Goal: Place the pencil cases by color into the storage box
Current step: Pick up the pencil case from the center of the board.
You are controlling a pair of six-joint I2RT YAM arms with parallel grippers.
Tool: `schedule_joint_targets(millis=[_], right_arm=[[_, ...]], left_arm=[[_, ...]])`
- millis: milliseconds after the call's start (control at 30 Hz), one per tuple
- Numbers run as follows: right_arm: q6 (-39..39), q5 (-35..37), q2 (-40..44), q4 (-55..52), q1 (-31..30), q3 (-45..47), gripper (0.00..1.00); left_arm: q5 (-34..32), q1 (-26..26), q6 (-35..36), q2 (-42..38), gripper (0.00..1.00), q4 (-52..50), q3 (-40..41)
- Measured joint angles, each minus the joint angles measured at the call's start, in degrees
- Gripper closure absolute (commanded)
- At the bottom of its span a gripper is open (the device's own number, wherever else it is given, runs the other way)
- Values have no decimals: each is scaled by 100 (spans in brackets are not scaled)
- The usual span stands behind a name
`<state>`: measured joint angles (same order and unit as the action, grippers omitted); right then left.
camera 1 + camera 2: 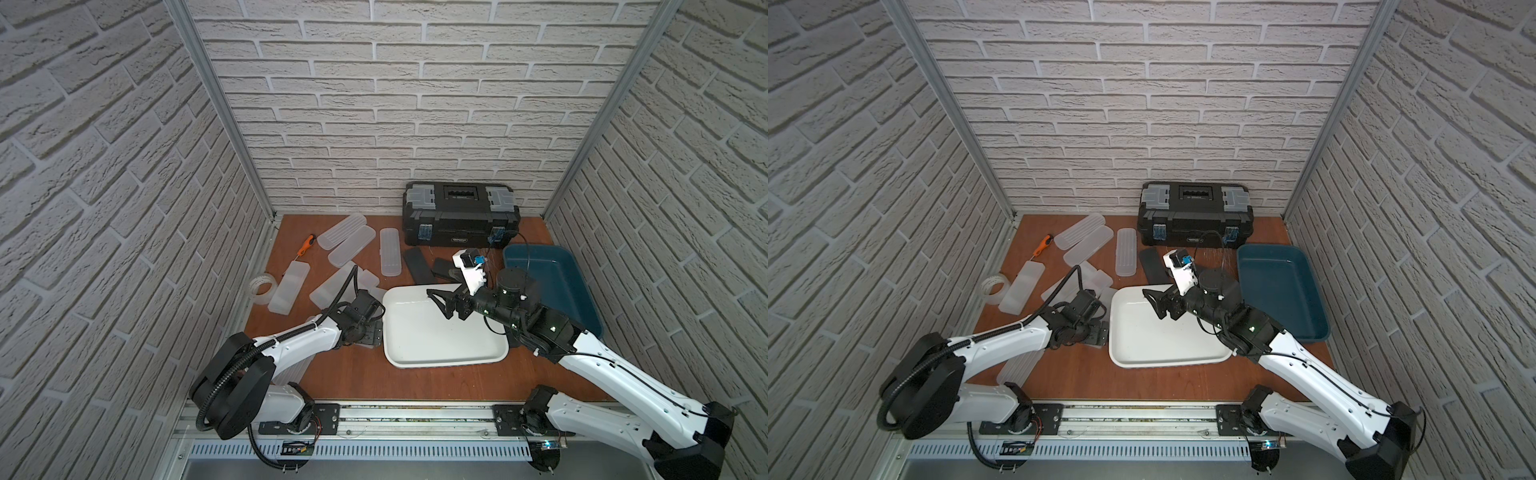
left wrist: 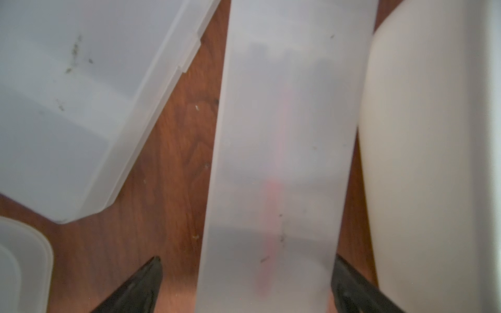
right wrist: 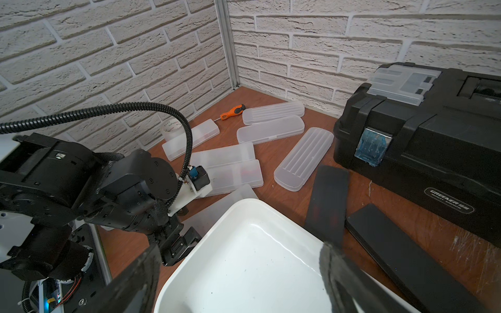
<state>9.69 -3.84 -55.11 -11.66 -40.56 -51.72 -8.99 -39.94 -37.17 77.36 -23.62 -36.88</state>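
Left gripper (image 2: pixel 246 258) astride frosted pencil case (image 2: pixel 284 135), right gripper (image 3: pixel 240 248) above white tray (image 3: pixel 244 284)
Spread at both finger pairs; pinching nothing.

2 overhead views, 2 close wrist views

About eight frosted cases (image 1: pixel 390 251), two black cases (image 1: pixel 417 264)
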Motion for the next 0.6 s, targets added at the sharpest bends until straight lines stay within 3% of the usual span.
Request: schedule_joint_targets(millis=[433,600], right_arm=[[-4,-4,-186,-28,-24,-76,9],[-9,-4,-188,-66,-42,-76,9]], left_arm=[[-114,0,151,210,7,-48,-33],[-151,0,372,452,6,-240,-387]])
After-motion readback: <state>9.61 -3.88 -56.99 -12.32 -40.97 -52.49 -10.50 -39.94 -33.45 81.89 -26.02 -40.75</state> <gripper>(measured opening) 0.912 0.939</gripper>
